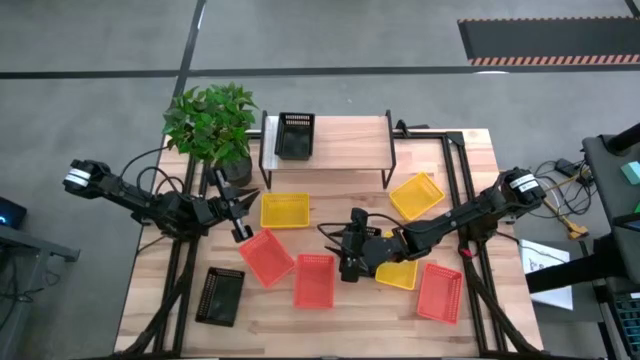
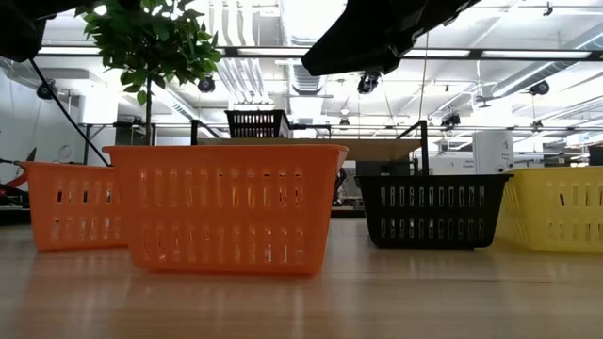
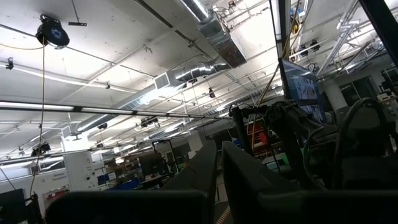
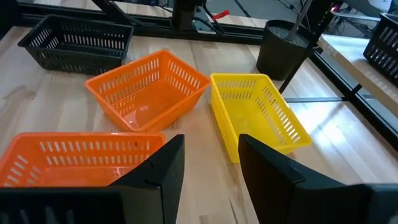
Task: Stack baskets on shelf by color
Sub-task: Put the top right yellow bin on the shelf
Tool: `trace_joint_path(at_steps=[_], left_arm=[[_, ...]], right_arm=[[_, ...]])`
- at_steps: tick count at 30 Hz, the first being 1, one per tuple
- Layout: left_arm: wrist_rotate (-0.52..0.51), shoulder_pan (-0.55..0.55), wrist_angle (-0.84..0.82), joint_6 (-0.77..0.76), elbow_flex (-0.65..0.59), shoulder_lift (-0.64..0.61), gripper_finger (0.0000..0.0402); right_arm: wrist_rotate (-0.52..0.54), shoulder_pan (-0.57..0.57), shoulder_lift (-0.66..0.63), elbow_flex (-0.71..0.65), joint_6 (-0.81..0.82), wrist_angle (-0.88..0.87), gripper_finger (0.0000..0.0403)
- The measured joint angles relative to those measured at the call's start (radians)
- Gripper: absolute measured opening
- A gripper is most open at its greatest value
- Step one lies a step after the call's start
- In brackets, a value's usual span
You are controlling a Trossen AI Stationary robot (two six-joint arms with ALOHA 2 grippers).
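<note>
**Inspector A:** Status of the shelf [image 1: 340, 135]?

**Inspector B:** It carries 1 black basket [image 1: 295, 135] at its left end. The rest sit loose on the table [image 1: 150, 280]: 3 orange, 3 yellow, 1 more black at the near left [image 1: 221, 296]. The low view shows a further black basket [image 2: 433, 209], which the right arm appears to cover from above.

**Inspector A:** The hands?

**Inspector B:** Right hand [image 1: 352, 252] hangs at mid-table, fingers parted and empty, just beside the middle orange basket [image 1: 314, 279]. Left hand [image 1: 240, 215] is raised near the plant [image 1: 212, 120], its wrist camera pointing at the ceiling, fingers nearly together, holding nothing.

**Inspector A:** Risks?

**Inspector B:** In my judgement, crowding. 2 orange baskets lie near each other, so a descending finger could catch the neighbour's rim and drag it. A thin mesh wall may flex and slip from a shallow pinch. The yellow basket [image 1: 397, 272] under the right arm could be swept aside.
</note>
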Motion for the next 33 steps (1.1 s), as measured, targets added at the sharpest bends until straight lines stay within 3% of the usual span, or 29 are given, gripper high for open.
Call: trace_joint_path(at_steps=[14,19,24,33], left_arm=[[0.000,0.000,0.000,-0.003,0.000,0.000,0.0010],[0.000,0.000,0.000,-0.004,-0.002,0.000,0.0010],[0.000,-0.001,0.000,-0.004,-0.002,0.000,0.0010],[0.000,0.000,0.000,-0.005,-0.002,0.000,0.0010]], right_arm=[[0.017,-0.009,0.004,0.014,-0.114,0.083,0.0038],[-0.008,-0.008,0.011,0.013,-0.109,0.077,0.0023],[-0.008,-0.008,0.011,0.013,-0.095,0.074,0.0052],[-0.008,-0.035,0.010,0.013,-0.095,0.075,0.0158]])
